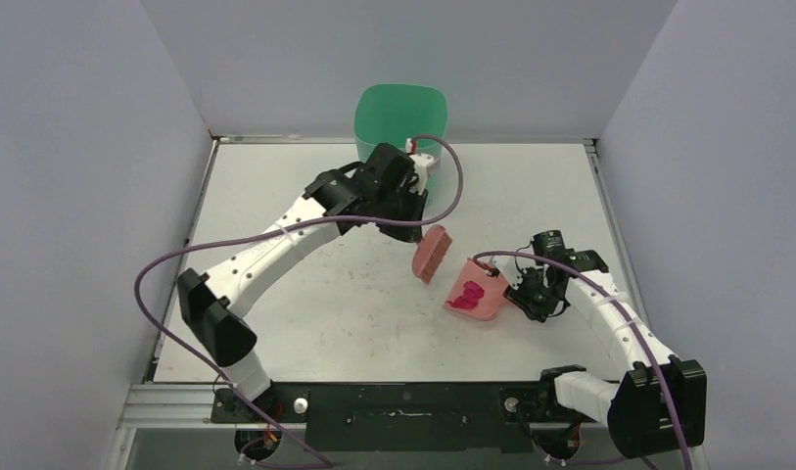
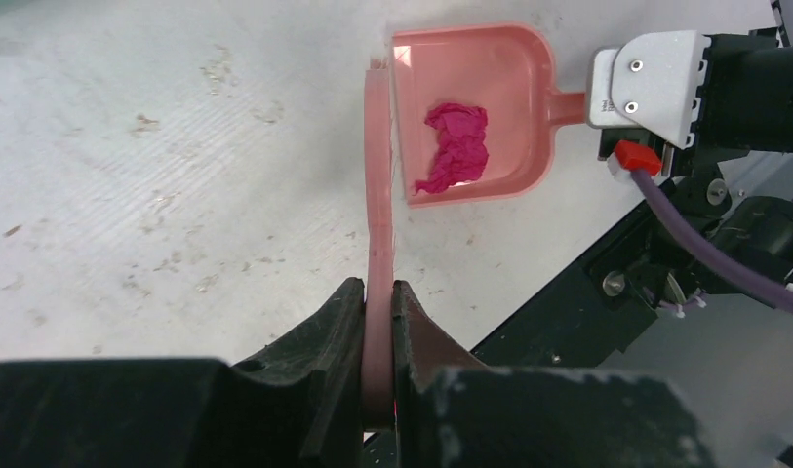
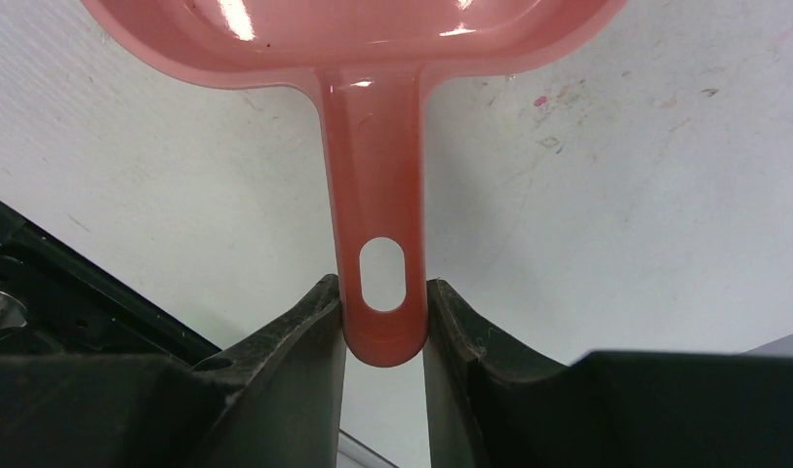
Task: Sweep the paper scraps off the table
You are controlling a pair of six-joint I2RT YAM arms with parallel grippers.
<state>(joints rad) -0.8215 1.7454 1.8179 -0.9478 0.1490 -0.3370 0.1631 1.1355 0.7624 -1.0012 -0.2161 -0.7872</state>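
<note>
Bench (image 1: 305, 323) carries a green bin (image 1: 400, 113) at its far edge, nearer the left claw (image 2: 377, 331), which pinches the brush (image 1: 433, 253) just beside the dustpan (image 2: 504, 78) lip. Right claw (image 3: 382, 322) pinches the pan handle. The one visible paper scrap (image 2: 457, 146), magenta, lies inside the pan ahead of the right claw, long axis along the lip, crosswise to the handle.

grn bin (image 1: 400, 113) far edge | pink brush (image 1: 433, 253) just L of pink dustpan (image 2: 504, 78)

Scuffed table (image 1: 305, 294) has green bin (image 1: 400, 113) at far edge
</note>
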